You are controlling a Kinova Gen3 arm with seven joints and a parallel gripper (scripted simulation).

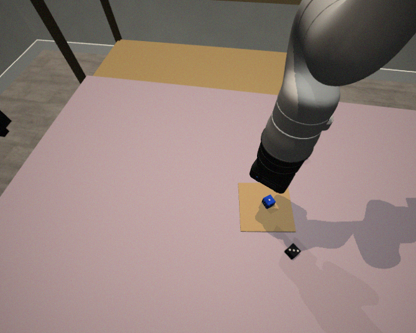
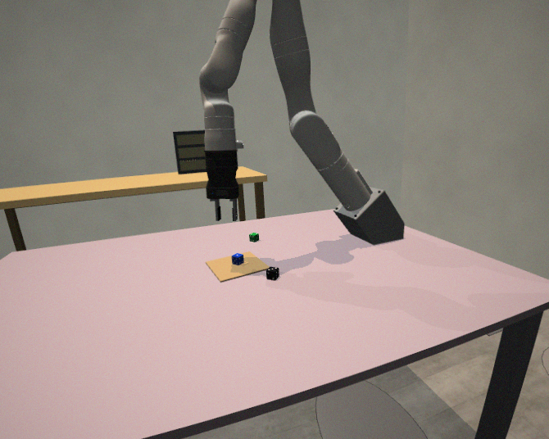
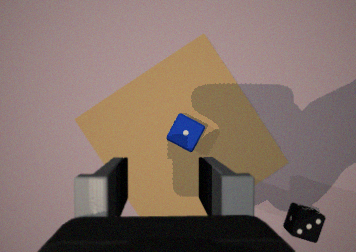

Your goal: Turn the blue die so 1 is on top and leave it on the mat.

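Observation:
The blue die (image 1: 268, 201) sits on the tan mat (image 1: 266, 209), inside its edges, with a single white pip on top. It also shows in the exterior view (image 2: 238, 258) and in the wrist view (image 3: 185, 132). The mat lies flat on the pink table. My gripper (image 2: 224, 212) hangs well above the mat, pointing down, open and empty. In the wrist view its fingers stand just short of the die. In the top view the arm hides the fingers.
A black die (image 1: 292, 251) showing three pips lies on the table just off the mat's near corner; it also shows in the wrist view (image 3: 304, 222). A green die (image 2: 253, 237) lies behind the mat. The arm's base (image 2: 371, 221) stands at the table's far right.

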